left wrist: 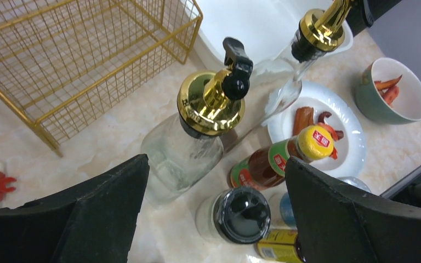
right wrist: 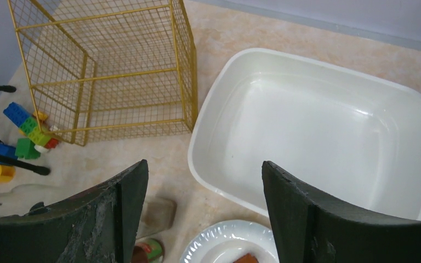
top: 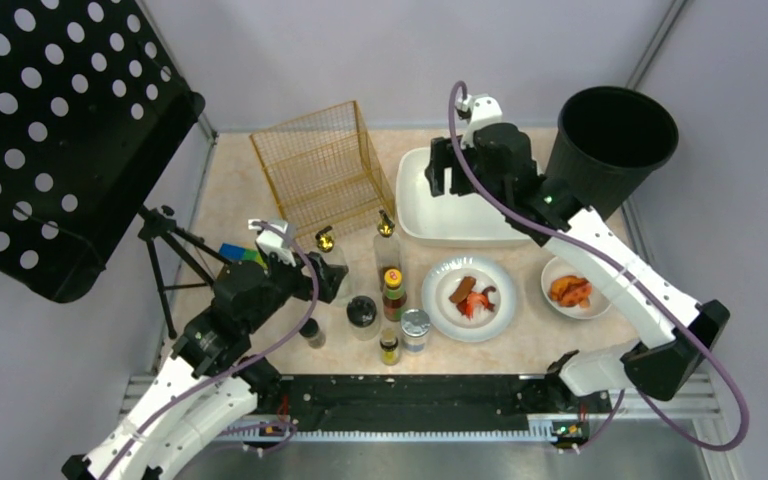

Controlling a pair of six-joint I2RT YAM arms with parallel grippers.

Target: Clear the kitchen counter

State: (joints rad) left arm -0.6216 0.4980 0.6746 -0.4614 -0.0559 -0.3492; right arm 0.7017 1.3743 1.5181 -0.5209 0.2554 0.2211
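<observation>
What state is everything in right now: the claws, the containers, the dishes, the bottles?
Left claw, open, above the pump bottle.
Right claw, open, above the white tub.
White tub, empty.
Wire basket, empty.
Black bin, contents cannot be seen.
White plate, holding food scraps.
Green bowl, holding orange food pieces.
Pump bottle, upright, gold top on.
Sauce bottle, upright, yellow cap on.
Black-lidded jar, upright, closed.

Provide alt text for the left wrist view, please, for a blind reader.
The open left pincer frames a clear glass bottle with a gold pourer on the kitchen counter. A gold wire basket stands behind; a sauce bottle, plate of food and bowl lie right.
</observation>
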